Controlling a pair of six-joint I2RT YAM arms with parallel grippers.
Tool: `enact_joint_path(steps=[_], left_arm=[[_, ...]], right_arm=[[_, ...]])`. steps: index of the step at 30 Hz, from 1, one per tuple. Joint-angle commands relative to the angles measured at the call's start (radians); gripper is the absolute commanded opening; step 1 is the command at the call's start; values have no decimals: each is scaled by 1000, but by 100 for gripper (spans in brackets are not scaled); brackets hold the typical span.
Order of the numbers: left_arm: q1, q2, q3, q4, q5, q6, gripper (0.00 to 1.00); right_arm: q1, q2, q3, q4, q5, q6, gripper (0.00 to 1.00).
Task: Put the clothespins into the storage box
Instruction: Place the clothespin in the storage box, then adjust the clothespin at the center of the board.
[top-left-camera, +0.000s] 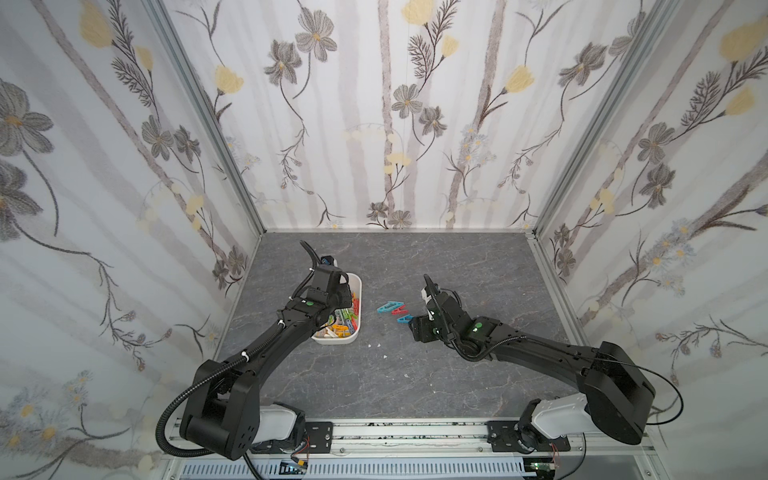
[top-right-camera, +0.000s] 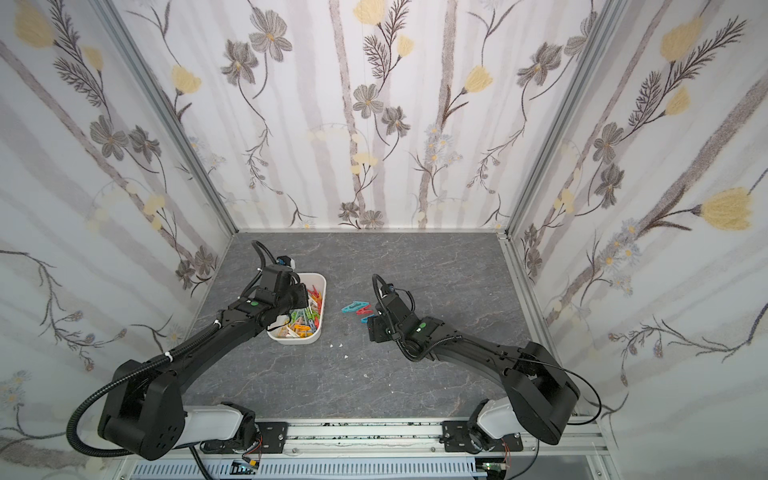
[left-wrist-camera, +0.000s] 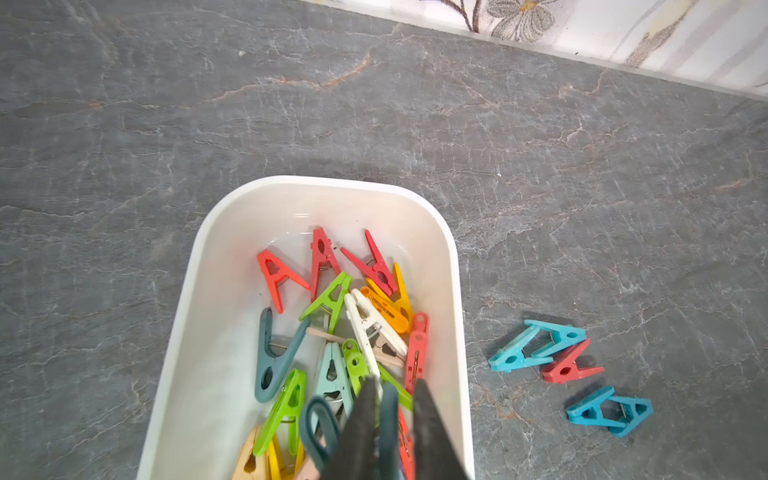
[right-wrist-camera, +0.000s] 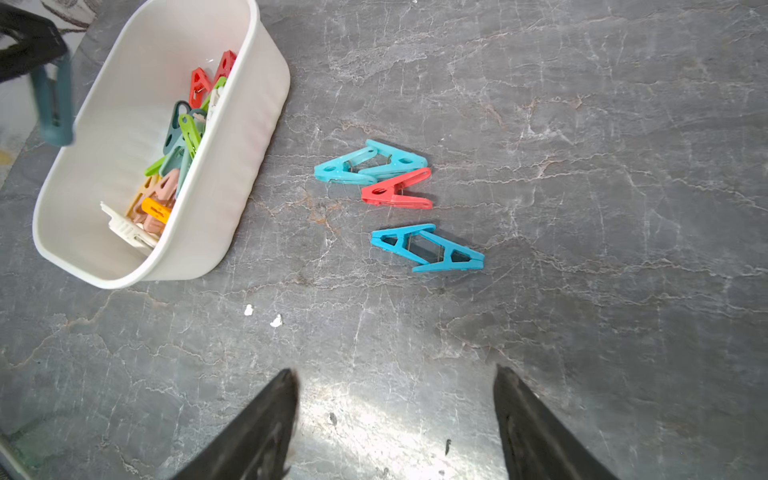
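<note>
Left pincer (left-wrist-camera: 395, 382) hangs above the storage box (left-wrist-camera: 332, 183). Its jaws are narrowly parted, with a dark teal clothespin (left-wrist-camera: 390, 411) between them. Whether that pin is gripped or loose cannot be told, and it looks blurred in the right wrist view.

The white box sits on the grey marbled table (top-left-camera: 457, 374), at about 9 o'clock from the table's centre in both top views. Inside it lies a heap of clothespins (left-wrist-camera: 374, 324) in red, green, orange, yellow, white, beige and teal. They are piled toward the box's 6 o'clock end.

A few tiny white flecks (top-left-camera: 378, 344) lie on the table at about 4 o'clock from the box.

A loose group lies near the table's centre, at 3 o'clock from the box:
- Two turquoise clothespins (right-wrist-camera: 370, 166) are tangled together.
- A red clothespin (right-wrist-camera: 395, 192) touches them at their 4 o'clock side.
- Two blue clothespins (right-wrist-camera: 428, 249), joined to each other, lie just beside at 5 o'clock, apart from the red one.

Right pincer (right-wrist-camera: 395, 370) hovers over bare table at about 4 o'clock from this group. Its jaws are spread wide with nothing between them.
</note>
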Motion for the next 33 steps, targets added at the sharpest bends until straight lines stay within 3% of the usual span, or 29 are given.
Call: enact_joint_path(steps=[1, 6, 10, 13, 18, 22, 27, 33], left_arm=[[5, 28, 33, -16, -75, 30, 46], [7, 6, 33, -24, -86, 32, 50], [-9, -39, 34, -26, -16, 15, 50], [-108, -69, 23, -24, 17, 0, 49], [-311, -69, -39, -14, 10, -89, 50], [-395, -80, -132, 41, 6, -185, 51], [-404, -94, -185, 68, -10, -214, 55], [-398, -129, -162, 30, -112, -180, 63]], right_arm=[[4, -3, 3, 14, 10, 5, 75], [4, 2, 1, 21, 7, 13, 75], [2, 16, 18, 30, 0, 11, 75], [-4, 57, 33, 44, 3, 10, 74], [-45, 131, 82, 47, 17, -11, 62], [-85, 191, 143, 45, 19, -53, 53], [-87, 306, 246, 27, 18, -116, 40], [-95, 403, 337, 14, 13, -170, 37]])
